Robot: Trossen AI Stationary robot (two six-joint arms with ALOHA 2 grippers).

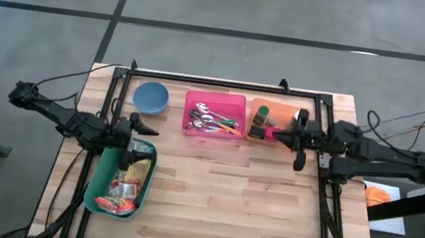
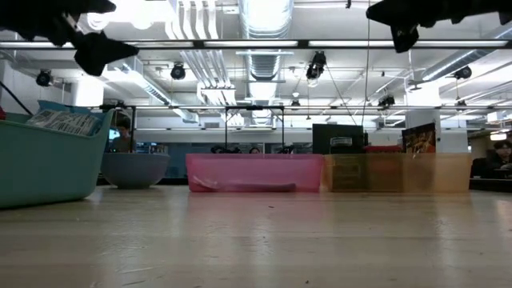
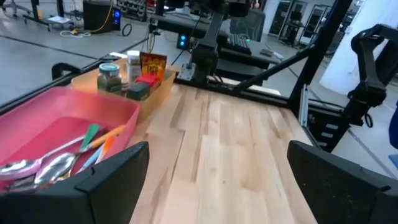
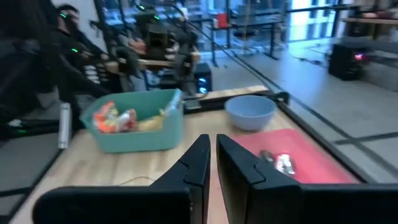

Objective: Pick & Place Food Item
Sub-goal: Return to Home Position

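Bins on a wooden table point(image 1: 249, 214).
Blue bowl point(image 1: 150, 97), pink bin point(image 1: 216, 95) and orange bin point(image 1: 279, 110) in a row; left gripper point(image 1: 141, 130) over the teal bin point(image 1: 90, 189) rim, right gripper point(image 1: 299, 139) at the orange bin's edge.

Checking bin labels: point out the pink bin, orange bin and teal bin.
pink bin point(image 1: 227, 104): high view, bare floor.
orange bin point(image 1: 278, 111): high view, bare floor.
teal bin point(image 1: 103, 172): high view, bare inner wall.

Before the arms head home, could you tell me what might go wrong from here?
The right gripper, shut, hangs at the edge of the orange bin; a low retreat might clip it or tip the spice bottles. The left gripper, open, hangs over the teal bin, whose packets pile above the rim; its fingers could snag one.
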